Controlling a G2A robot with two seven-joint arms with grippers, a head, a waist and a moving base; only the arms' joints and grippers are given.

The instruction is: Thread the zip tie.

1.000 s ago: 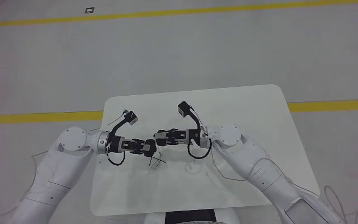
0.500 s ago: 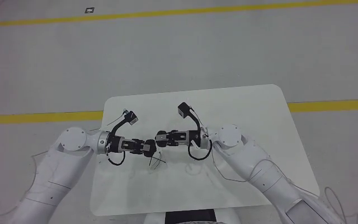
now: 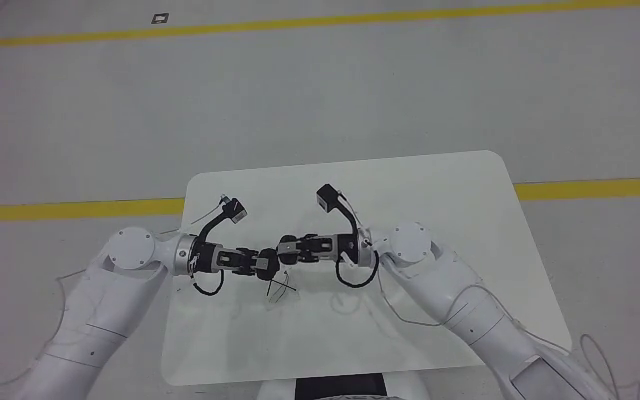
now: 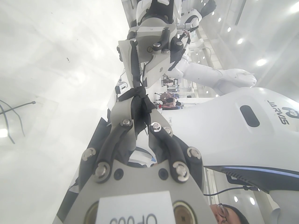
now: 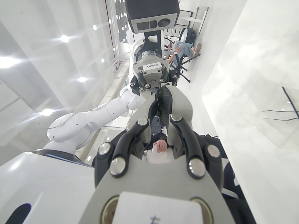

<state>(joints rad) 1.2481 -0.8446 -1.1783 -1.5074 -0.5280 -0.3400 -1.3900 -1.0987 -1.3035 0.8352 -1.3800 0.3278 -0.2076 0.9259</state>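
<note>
Above the middle of the white table (image 3: 440,200) my two grippers meet tip to tip. The left gripper (image 3: 268,262) (image 4: 137,109) is shut on a black zip tie (image 4: 139,94), which bunches into a dark knot just past its fingertips. From the opposite side, the right gripper (image 3: 285,248) (image 4: 137,83) (image 5: 161,100) is shut on the same black strip. In the right wrist view, the left gripper (image 5: 156,89) sits right behind my right fingers and the tie itself is hidden there.
Loose black zip ties (image 3: 281,288) (image 4: 10,117) (image 5: 288,109) lie crossed on the table just in front of the grippers. The table's rounded far edge is behind them. Grey floor with yellow lines lies beyond.
The right arm has edged very slightly toward the left one. The left gripper keeps its hold, the right one has just closed, and the loose ties have not moved.
</note>
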